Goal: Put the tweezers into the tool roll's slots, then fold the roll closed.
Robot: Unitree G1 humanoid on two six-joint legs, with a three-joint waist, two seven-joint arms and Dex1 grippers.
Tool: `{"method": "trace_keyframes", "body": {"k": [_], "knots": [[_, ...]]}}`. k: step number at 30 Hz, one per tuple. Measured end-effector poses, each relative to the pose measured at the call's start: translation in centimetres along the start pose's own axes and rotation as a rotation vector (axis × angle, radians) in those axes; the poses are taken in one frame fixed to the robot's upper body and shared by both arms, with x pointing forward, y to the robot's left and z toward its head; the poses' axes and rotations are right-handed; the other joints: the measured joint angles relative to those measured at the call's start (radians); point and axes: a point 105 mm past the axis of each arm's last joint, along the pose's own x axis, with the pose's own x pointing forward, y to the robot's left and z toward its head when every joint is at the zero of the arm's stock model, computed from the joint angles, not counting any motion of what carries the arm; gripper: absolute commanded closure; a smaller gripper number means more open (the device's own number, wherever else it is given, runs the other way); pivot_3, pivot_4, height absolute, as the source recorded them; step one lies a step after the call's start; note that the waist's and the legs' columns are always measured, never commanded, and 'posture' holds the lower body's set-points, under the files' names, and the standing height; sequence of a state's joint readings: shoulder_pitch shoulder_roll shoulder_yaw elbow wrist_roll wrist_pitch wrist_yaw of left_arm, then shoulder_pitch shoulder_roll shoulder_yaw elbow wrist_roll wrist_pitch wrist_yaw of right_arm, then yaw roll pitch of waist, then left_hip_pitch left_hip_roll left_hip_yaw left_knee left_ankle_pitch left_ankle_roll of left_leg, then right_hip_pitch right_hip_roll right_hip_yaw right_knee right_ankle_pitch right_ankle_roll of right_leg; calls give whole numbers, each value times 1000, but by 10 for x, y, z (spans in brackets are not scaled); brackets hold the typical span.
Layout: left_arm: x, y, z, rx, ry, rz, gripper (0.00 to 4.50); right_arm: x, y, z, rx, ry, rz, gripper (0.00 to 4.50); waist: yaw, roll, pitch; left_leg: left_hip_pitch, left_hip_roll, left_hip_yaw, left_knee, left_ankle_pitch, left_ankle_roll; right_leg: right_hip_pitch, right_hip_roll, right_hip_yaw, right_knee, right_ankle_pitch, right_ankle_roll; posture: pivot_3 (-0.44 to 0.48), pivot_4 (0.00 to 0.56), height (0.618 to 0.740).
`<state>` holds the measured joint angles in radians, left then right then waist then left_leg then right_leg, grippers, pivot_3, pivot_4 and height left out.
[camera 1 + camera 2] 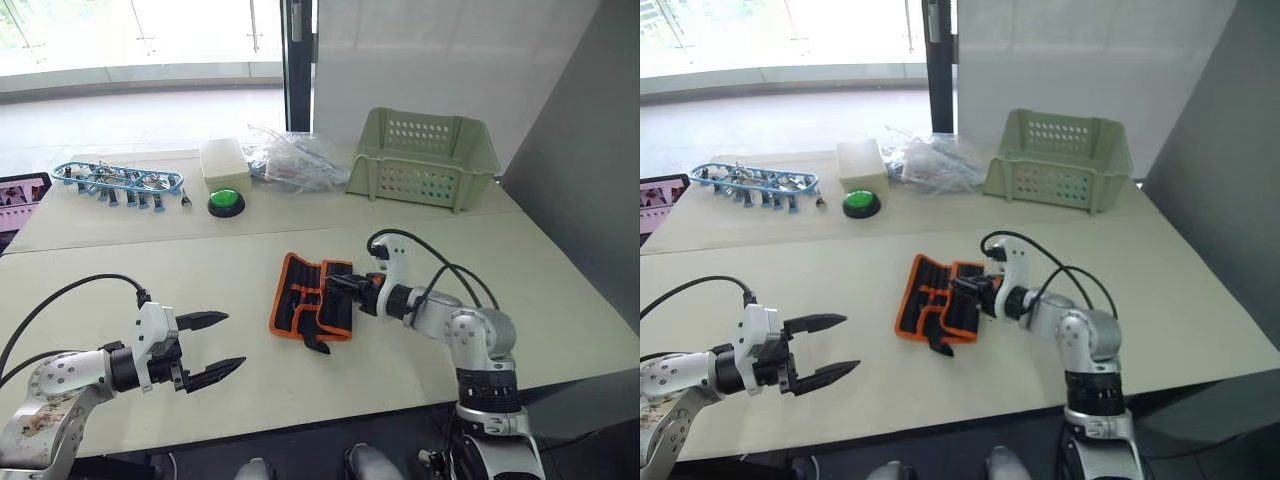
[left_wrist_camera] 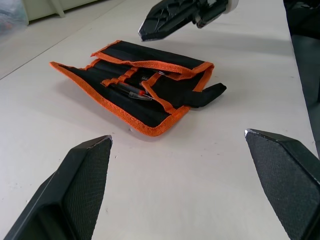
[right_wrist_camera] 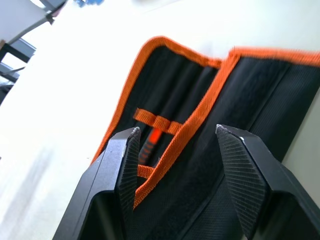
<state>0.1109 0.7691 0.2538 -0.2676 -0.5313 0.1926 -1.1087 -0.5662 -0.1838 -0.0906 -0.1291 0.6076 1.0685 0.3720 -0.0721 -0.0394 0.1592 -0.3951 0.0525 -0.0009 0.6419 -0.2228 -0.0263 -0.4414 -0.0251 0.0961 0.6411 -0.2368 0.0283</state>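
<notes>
Nearest the head camera we find the left end effector (image 1: pixel 212 347), two black tapered fingers on a white and silver wrist, spread wide and holding nothing, hovering over the near left of the counter (image 1: pixel 120 270). In the left wrist view its finger pads (image 2: pixel 82 182) show a fine knurled texture.

We note that the counter is a matte, pale beige surface with a seam running across it. At its centre lies the tool roll (image 1: pixel 312 297), a flat black woven-fabric pouch bound in orange webbing. We see it partly folded: its right flap lies doubled over toward the middle, its left panel is still exposed, and a short black strap (image 1: pixel 314 343) sticks out at the near edge. The exposed panel shows narrow vertical slots crossed by an orange band. One slim dark tool with a red-orange mark (image 2: pixel 134 91) lies in a slot under that band; we cannot tell whether further tweezers are seated. We can read no writing or brand on the roll.

The right end effector (image 1: pixel 337 285) sits at the folded flap, its fingers parted. The right wrist view shows the orange edge between them, but we cannot tell whether they touch the fabric.

Along the far side of the counter stand a blue rack of clips (image 1: pixel 118 181), a cream box (image 1: pixel 224 164), a green dome button (image 1: pixel 226 203), a crumpled clear plastic bag (image 1: pixel 292 160) and a pale green perforated plastic basket (image 1: pixel 424 155).
</notes>
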Motion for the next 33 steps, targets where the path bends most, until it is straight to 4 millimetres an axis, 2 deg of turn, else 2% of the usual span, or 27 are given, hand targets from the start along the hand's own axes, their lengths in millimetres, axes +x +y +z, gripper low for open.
{"method": "trace_keyframes", "body": {"k": [2, 5, 11, 15, 23, 27, 28, 33], "knots": [[2, 1, 2, 7, -5, -3, 0, -1, 1, 6, -79, -26, 32, 3475, -2, 0, 0, 0, 0, 0, 0, 0, 0, 0, 1, 0, 0, 0, 0, 0, 150, 724], [8, 5, 4, -14, -18, 12, 0, 7, -2, -2, -166, -10, 43, 4473, 0, 0, 0, 1, 0, 0, 0, 0, 0, 1, 1, 0, 1, 0, 0, 0, 150, 724], [29, 22, 2, -172, -30, 129, 0, 18, -23, -37, -272, 78, -10, 4473, 6, 0, 0, -1, -1, 0, 2, 0, 0, 1, 0, 0, 0, 1, 2, 0, 150, 724], [50, 31, -3, -327, -10, 204, 0, 17, -29, -38, -302, 70, -31, 4473, 5, -1, 0, 0, -1, -1, 3, 0, 0, 2, 0, 1, 1, 2, 3, 0, 150, 724], [93, 22, -15, -689, 30, 172, 0, 15, -29, -42, -321, 62, -41, 4473, 7, -1, 0, 1, -2, -2, 4, 0, 0, 3, 0, 0, 2, 2, 3, 0, 150, 724], [99, 22, -13, -737, 51, 162, 0, 15, -27, -42, -321, 58, -41, 4473, 6, -2, -1, 2, -2, -2, 4, 0, 0, 4, 0, 1, 2, 2, 3, 0, 150, 724], [101, 24, -13, -762, 43, 162, 541, 14, -27, -42, -321, 58, -44, 4500, 6, -1, -1, 3, -2, -2, 4, 0, 0, 4, 0, 1, 3, 2, 3, 0, 150, 724], [99, 29, -20, -859, 30, 176, 2094, 14, -27, -42, -327, 57, -53, 4500, 5, -2, -1, 3, -2, -2, 4, 0, 0, 4, 0, 1, 2, 2, 3, 0, 150, 724]]}}
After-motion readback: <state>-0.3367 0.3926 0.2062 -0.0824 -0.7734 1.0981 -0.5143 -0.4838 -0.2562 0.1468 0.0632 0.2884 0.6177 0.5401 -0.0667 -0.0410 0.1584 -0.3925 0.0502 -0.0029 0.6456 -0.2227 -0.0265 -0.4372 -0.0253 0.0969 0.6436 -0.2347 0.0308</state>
